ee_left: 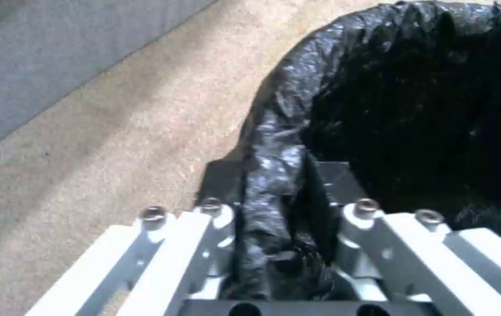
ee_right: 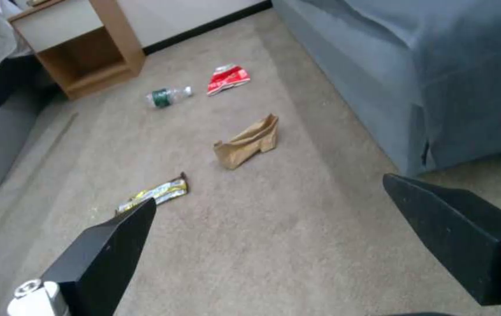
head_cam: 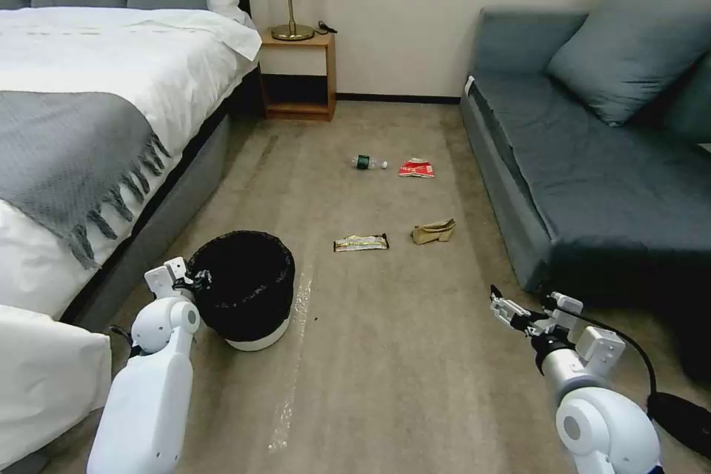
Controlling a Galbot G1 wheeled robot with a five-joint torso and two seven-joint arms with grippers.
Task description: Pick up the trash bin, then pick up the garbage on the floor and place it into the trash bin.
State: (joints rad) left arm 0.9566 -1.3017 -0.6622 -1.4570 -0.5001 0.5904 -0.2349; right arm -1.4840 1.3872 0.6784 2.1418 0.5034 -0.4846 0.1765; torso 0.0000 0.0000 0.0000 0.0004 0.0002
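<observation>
The trash bin (head_cam: 244,296) stood on the carpet at near left, beside the bed (head_cam: 89,126), its black liner bag folded over the rim and hiding all but the white base. The left pincer (head_cam: 194,280) was at the bin's left rim, its fingers (ee_left: 332,184) closed on the bagged edge, one inside and one outside; judged, this pinch on the rim was the hold for lifting the bin, which was not yet off the floor. The right pincer (head_cam: 511,309) hung at near right by the sofa (head_cam: 592,163), spread wide and empty, apparently kept free for the litter. The garbage lay farther out in mid-floor, well apart from the bin: a clear bottle (head_cam: 369,162) with green label, a red-white packet (head_cam: 416,169) just to its right, a gold-and-dark wrapper (head_cam: 361,242) nearer, a crumpled brown paper bag (head_cam: 434,232) to the wrapper's right. Print on label, packet and wrapper was too small to read.
</observation>
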